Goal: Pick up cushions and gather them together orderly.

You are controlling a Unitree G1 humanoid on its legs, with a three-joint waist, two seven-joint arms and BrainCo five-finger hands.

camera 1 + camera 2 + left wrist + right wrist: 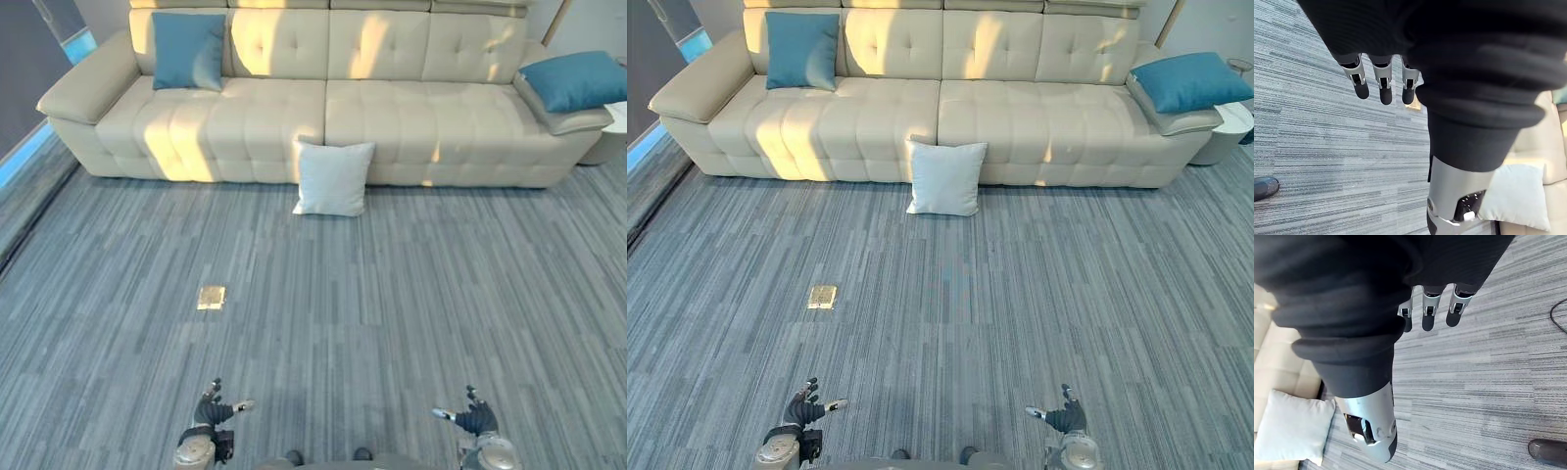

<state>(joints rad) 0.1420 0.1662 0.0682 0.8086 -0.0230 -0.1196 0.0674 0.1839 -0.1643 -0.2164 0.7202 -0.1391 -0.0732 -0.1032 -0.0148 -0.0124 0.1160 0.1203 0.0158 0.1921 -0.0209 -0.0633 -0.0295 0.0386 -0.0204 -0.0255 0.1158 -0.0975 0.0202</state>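
Observation:
A pale white cushion point(333, 178) stands on the carpet, leaning against the front of the cream sofa point(392, 117). One blue cushion point(188, 50) leans on the sofa's backrest at the left end. Another blue cushion point(576, 80) lies on the right armrest. My left hand point(214, 408) hangs low over the carpet at the near edge, fingers point(1382, 83) relaxed and holding nothing. My right hand point(473, 416) hangs likewise at the near right, its fingers point(1428, 313) straight and empty. Both hands are far from every cushion.
Grey striped carpet point(392, 313) stretches between me and the sofa. A small brass floor plate point(211, 297) sits in the carpet to the left. A round white side table point(614, 132) stands past the sofa's right end. A dark wall panel point(29, 69) borders the left.

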